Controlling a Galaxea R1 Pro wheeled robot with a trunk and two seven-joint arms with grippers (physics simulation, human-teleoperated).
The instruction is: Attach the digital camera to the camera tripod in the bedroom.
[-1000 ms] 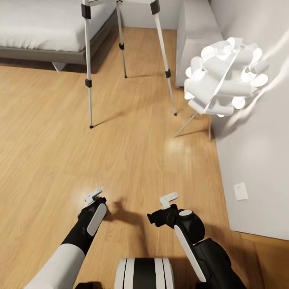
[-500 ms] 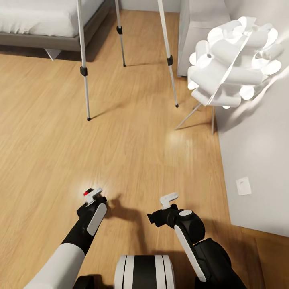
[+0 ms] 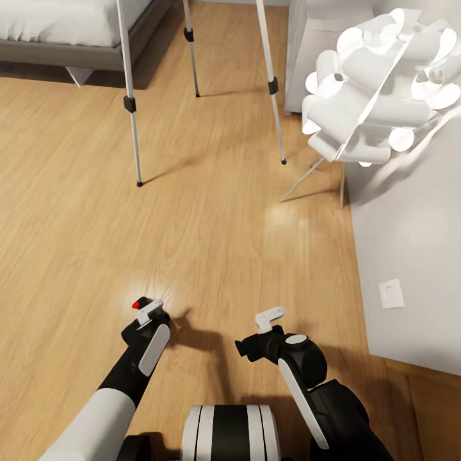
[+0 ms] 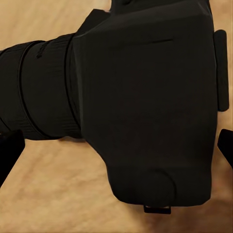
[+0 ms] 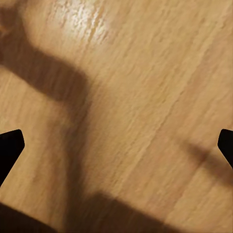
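Observation:
The digital camera [image 4: 145, 97] is a matte-black box with a long lens barrel, and it sits between the dark fingers of my left gripper [image 4: 116, 153], which is still open around it. In the head view only its red dot and a bit of black body [image 3: 136, 304] peek out at the left gripper [image 3: 146, 308], low over the wood floor. The camera tripod [image 3: 130, 102] stands ahead with three silver legs on the floor, its head cut off by the frame's top. My right gripper [image 3: 269, 318] is open and holds nothing, its dark fingertips [image 5: 9, 150] spread over bare floor.
A low white bed [image 3: 57, 25] lies at the far left behind the tripod. A glowing white sculptural floor lamp [image 3: 374, 86] on thin legs stands at the right beside a white cabinet [image 3: 320, 57]. The white wall [image 3: 410, 243] with a socket [image 3: 391, 293] runs along the right.
The whole view has advanced toward the tripod and lamp, so the camera moved. Both arms hold their pose. The red dot at the left gripper shows more plainly now than at first.

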